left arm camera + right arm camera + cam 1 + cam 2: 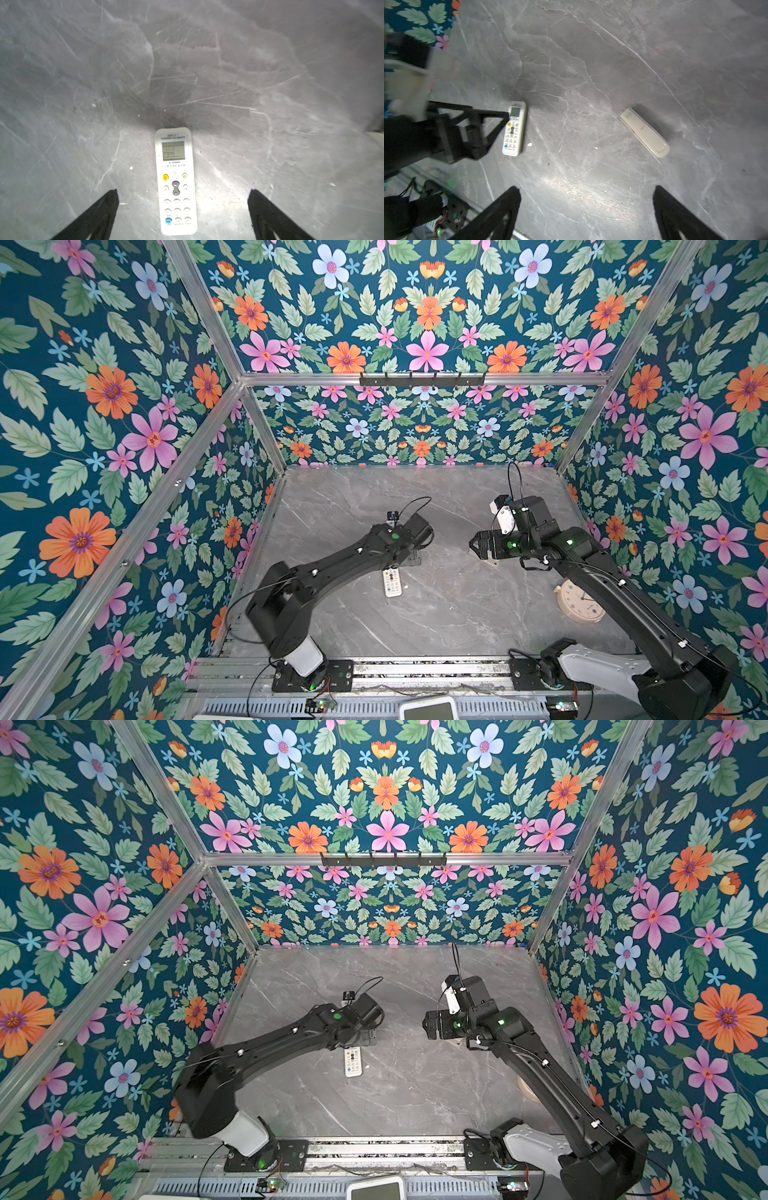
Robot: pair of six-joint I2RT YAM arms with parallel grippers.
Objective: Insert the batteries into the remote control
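We find the remote control (pixel 175 180) lying face up on the grey surface (pixel 436 614), a little left of centre in the nearer half. The left wrist view shows the left end effector (pixel 182 192) spread wide over it, one finger on either side and clear of it. In both top views the arm covers those fingers. The right end effector (pixel 586 188) also stands wide and empty. Its wrist view shows a cream block (pixel 644 132) lying flat, well apart from the remote control. A round clock (pixel 579 600) near the right edge shows in a top view — in neither wrist view.
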